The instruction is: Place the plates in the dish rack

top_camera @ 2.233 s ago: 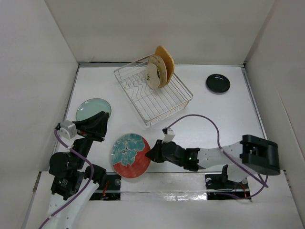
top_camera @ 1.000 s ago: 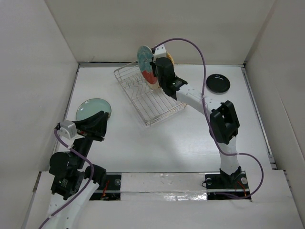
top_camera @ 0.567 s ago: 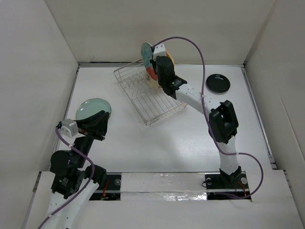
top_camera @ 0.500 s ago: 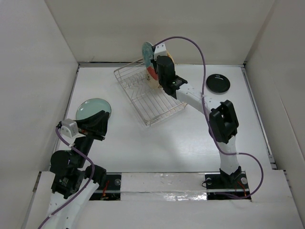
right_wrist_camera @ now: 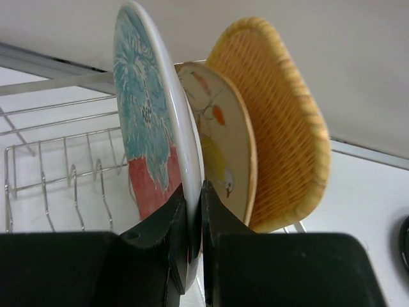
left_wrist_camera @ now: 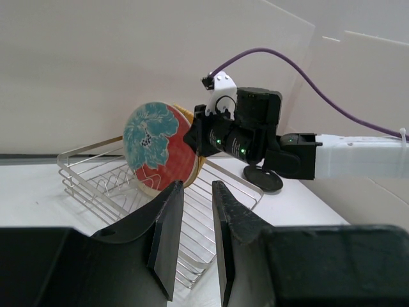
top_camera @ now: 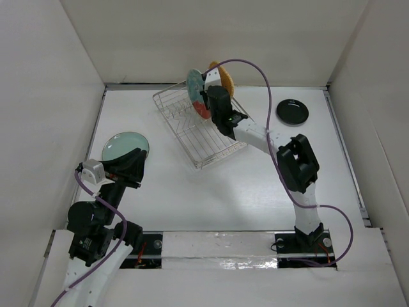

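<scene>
The red plate with teal flowers (top_camera: pixel 195 91) stands on edge over the far end of the dish rack (top_camera: pixel 192 137), and my right gripper (right_wrist_camera: pixel 192 187) is shut on its rim. Close behind it in the rack stand a beige plate (right_wrist_camera: pixel 223 147) and a wooden plate (right_wrist_camera: pixel 281 121). The left wrist view shows the red plate (left_wrist_camera: pixel 156 144) upright above the rack wires (left_wrist_camera: pixel 96 185). A pale teal plate (top_camera: pixel 124 146) lies flat at the left. My left gripper (top_camera: pixel 130 164) hovers just on its near side, slightly open and holding nothing. A small black plate (top_camera: pixel 292 112) lies at the far right.
White walls close in the table on the left, back and right. The right arm (top_camera: pixel 268 137) stretches diagonally from its base across the middle right of the table, with its purple cable (top_camera: pixel 271 96) looping above.
The right gripper has carried the red plate from near the table's front up to the rack, then shifted it slightly lower and nearer in the last second. The left arm has barely moved.
</scene>
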